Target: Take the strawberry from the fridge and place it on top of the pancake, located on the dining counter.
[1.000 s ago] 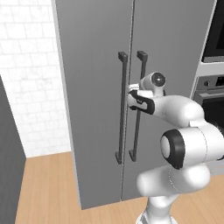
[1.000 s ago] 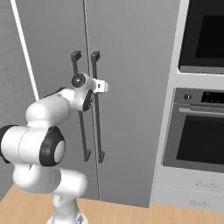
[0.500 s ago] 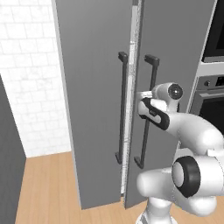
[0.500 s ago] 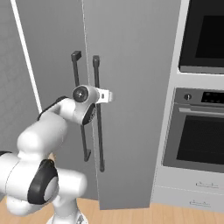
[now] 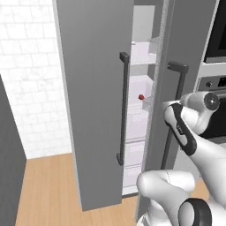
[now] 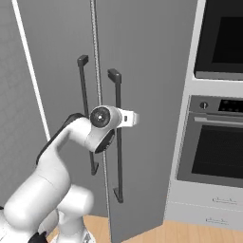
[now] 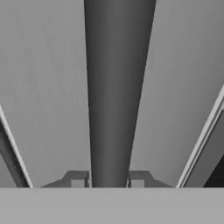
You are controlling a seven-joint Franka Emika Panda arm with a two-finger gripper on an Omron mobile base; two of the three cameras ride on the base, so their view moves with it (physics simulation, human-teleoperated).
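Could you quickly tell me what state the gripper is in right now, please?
Gripper: shut on the fridge's right door handle, with one fingertip on each side of the dark bar.

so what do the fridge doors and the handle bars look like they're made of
The fridge doors look like matte grey metal or painted panel: flat, even, no reflections. The handle the gripper is clamped on looks like dark satin metal or plastic, with a soft sheen along the bar. Rendered, so uncertain.

white inner shelf (image 5: pixel 142 103) of the fridge (image 5: pixel 97 88), strawberry (image 5: pixel 141 96) directly on it
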